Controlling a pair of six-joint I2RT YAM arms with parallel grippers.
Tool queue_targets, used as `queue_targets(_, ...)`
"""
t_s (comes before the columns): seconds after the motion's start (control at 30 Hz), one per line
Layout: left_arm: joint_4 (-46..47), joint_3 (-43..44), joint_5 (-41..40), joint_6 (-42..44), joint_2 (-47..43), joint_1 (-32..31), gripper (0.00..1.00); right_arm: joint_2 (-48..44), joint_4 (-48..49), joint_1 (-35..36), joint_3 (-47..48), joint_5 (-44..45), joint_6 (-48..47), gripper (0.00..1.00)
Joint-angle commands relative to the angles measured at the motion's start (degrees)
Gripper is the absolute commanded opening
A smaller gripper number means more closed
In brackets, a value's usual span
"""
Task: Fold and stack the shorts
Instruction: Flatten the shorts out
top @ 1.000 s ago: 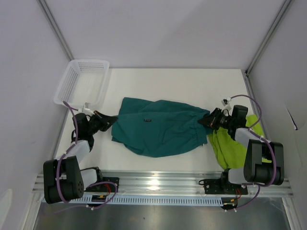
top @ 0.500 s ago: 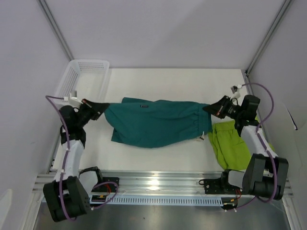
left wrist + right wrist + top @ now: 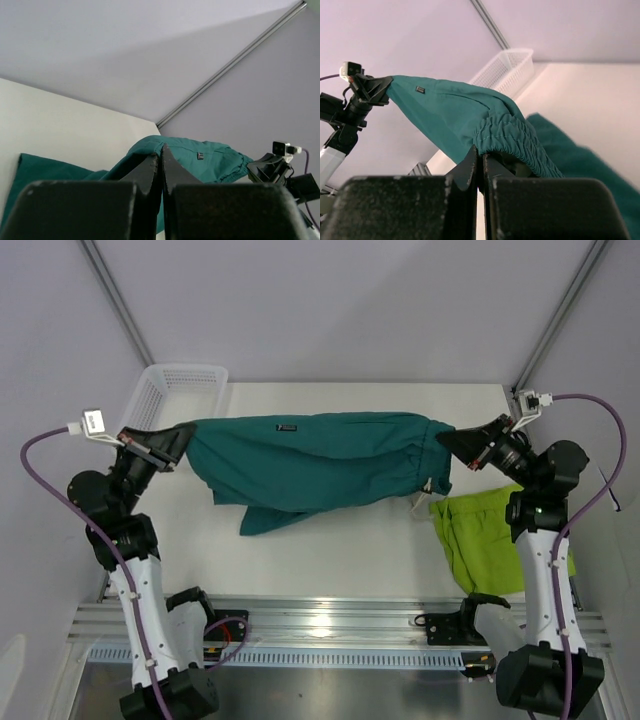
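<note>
Hanging over the white table (image 3: 350, 545), teal shorts (image 3: 320, 455) between pale walls (image 3: 350, 310).

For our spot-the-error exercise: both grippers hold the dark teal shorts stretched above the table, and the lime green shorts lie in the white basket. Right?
No. The lime green shorts lie on the table, not in the white basket; the top external view shows it. The left gripper and right gripper do hold the dark teal shorts stretched.
</note>
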Motion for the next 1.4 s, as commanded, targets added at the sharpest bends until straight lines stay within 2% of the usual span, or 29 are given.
queue_targets(0.0, 3.1, 3.8, 3.5, -6.5, -0.2, 4.0, 0.00, -4.3, 6.0, -0.4, 4.3, 1.4, 1.8, 0.00)
queue_targets(0.23, 8.8, 5.0, 7.4, -12.9, 1.4, 11.3, 0.00, -7.4, 4.6, -0.4, 3.7, 4.1, 0.1, 0.00)
queue_targets(0.43, 16.4, 5.1, 8.8, -19.5, 2.7, 13.9, 0.00, -8.3, 10.5, -0.4, 4.4, 4.0, 3.6, 0.00)
queue_targets(0.67, 28.8, 7.6, 9.8, -32.9, 6.0, 18.1, 0.00, -11.2, 11.8, -0.4, 6.6, 5.7, 3.4, 0.00)
queue_targets(0.8, 35.1, 12.1, 9.5, -39.4, 7.7, 19.4, 0.00, -13.6, 11.4, -0.4, 8.0, 6.4, 3.4, 0.00)
queue_targets(1.03, 43.1, 17.0, 8.6, -47.5, 5.9, 21.3, 0.00, -20.1, 4.6, -0.3, 13.8, 8.6, 1.5, 0.00)
queue_targets(1.23, 42.8, 19.5, 6.2, -46.2, 1.1, 21.8, 0.00, -26.1, -5.8, 1.4, 19.7, 12.1, -4.2, 0.00)
queue_targets(1.37, 42.0, 24.7, 4.2, -45.6, 1.5, 21.8, 0.00, -28.3, -12.0, 4.5, 22.0, 15.9, -7.9, 0.00)
